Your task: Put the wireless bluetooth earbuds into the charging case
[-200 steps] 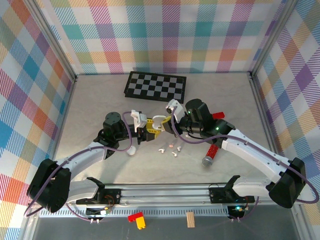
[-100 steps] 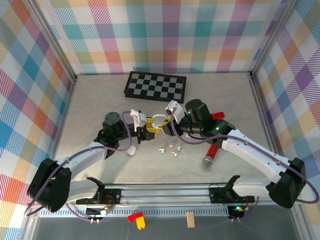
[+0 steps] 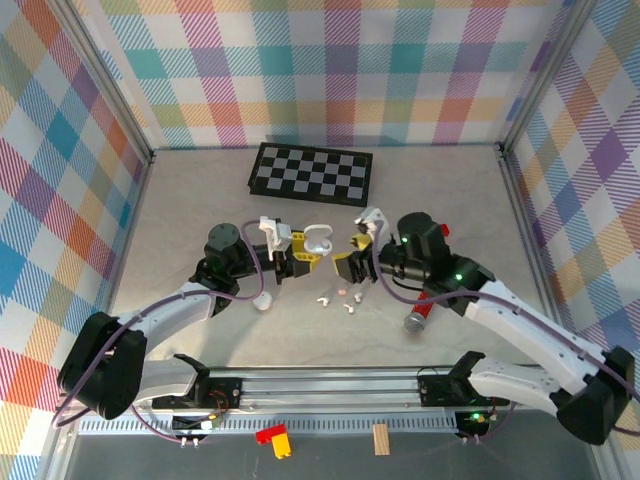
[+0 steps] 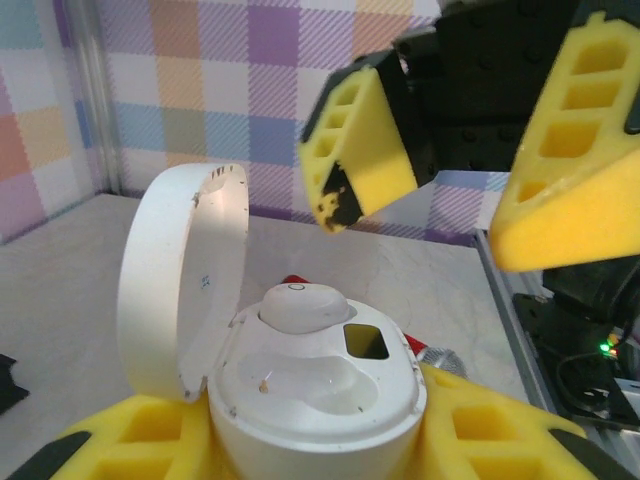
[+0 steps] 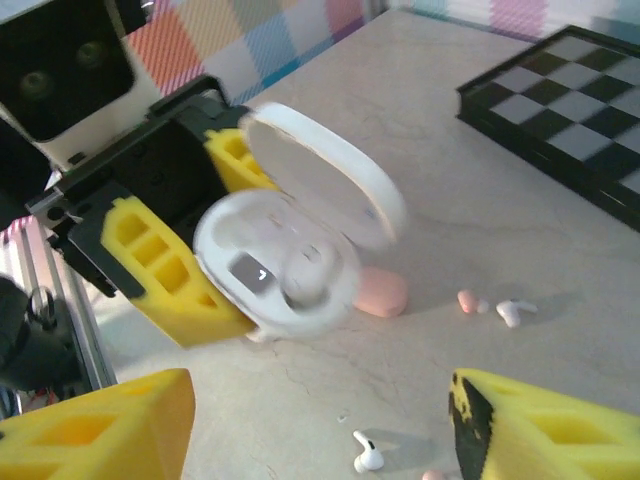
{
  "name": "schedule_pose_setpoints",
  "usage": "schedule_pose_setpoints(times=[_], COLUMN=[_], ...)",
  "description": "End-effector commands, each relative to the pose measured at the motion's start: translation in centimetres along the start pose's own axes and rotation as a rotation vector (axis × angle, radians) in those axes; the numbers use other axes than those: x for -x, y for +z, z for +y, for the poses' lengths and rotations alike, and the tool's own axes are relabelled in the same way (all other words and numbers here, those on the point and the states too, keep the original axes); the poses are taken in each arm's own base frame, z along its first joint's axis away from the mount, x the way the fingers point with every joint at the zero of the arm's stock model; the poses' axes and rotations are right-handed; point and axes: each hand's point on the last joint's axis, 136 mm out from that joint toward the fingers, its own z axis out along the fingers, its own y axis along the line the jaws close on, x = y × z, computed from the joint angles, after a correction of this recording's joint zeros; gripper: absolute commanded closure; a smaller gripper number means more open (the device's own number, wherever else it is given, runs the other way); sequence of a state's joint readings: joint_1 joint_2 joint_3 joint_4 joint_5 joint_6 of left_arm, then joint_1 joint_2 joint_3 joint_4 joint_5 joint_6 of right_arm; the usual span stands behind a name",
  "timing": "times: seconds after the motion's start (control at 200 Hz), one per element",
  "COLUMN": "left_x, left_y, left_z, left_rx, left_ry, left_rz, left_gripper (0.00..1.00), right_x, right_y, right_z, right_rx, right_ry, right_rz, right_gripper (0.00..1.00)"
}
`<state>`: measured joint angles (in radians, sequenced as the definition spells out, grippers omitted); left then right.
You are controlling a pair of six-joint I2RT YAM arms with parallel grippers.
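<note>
**A:** Holding firm on the left?

**B:** Yes. The left claw (image 3: 303, 252) is clenched round the case (image 4: 320, 390). The lid (image 4: 185, 280) is swung open, and the case seems to be held well above the tabletop (image 3: 200, 200), mid-scene.

**A:** What's just changed?

**B:** One white bud (image 4: 300, 305) now sits in a well of the case. The other well (image 4: 300, 385) looks empty. The right claw (image 3: 350, 254) was shut and right up at the case a second ago. It has now released and drawn back to the right, jaws spread with nothing between them.

**A:** Meaning?

**B:** The first bud looks delivered, so I'd judge the task half done. Loose buds (image 5: 368, 458) lie on the tabletop just near of the case, so one of those should be picked next.
</note>
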<state>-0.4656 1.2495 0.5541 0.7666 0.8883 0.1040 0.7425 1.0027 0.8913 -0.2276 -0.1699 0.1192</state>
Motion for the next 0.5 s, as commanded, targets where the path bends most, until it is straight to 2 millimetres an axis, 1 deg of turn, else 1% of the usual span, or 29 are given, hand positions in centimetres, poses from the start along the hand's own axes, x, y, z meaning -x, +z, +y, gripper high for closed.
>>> schedule_pose_setpoints(times=[0.0, 0.03, 0.09, 0.165, 0.255, 0.27, 0.325, 0.365, 0.42, 0.495], left_x=[1.4, 1.3, 1.3, 1.4, 1.8, 1.8, 2.2, 2.3, 2.4, 2.4], left_y=[-0.9, -1.1, -1.5, -1.9, -2.1, -2.1, -2.2, -2.3, -2.3, -2.4], left_z=[0.5, 0.6, 0.8, 0.8, 0.6, 0.6, 0.5, 0.5, 0.4, 0.3], left_rx=[0.041, 0.054, 0.078, 0.097, 0.104, 0.104, 0.106, 0.109, 0.109, 0.110], left_ry=[0.037, 0.038, 0.042, 0.043, 0.046, 0.045, 0.050, 0.051, 0.052, 0.055], left_rz=[-0.054, -0.054, -0.057, -0.063, -0.073, -0.074, -0.082, -0.084, -0.082, -0.077], left_gripper=[0.72, 0.72, 0.72, 0.72, 0.72, 0.72, 0.72, 0.72, 0.72, 0.72], right_x=[-0.2, -0.7, -2.4, -4.8, -7.8, -8.6, -10.6, -11.9, -13.3, -15.5], right_y=[-1.5, -1.8, -2.2, -2.2, -1.7, -1.4, -0.7, -0.2, 0.7, 1.9], right_z=[-1.4, -1.8, -3.0, -4.9, -6.9, -7.2, -8.1, -8.6, -8.6, -8.4], right_rx=[-0.032, -0.045, -0.081, -0.141, -0.199, -0.208, -0.245, -0.272, -0.268, -0.268], right_ry=[0.100, 0.119, 0.179, 0.285, 0.414, 0.446, 0.517, 0.570, 0.635, 0.770], right_rz=[-0.042, -0.033, -0.007, 0.036, 0.103, 0.131, 0.212, 0.267, 0.327, 0.402], right_gripper=[0.27, 0.26, 0.25, 0.25, 0.26, 0.27, 0.29, 0.32, 0.35, 0.39])
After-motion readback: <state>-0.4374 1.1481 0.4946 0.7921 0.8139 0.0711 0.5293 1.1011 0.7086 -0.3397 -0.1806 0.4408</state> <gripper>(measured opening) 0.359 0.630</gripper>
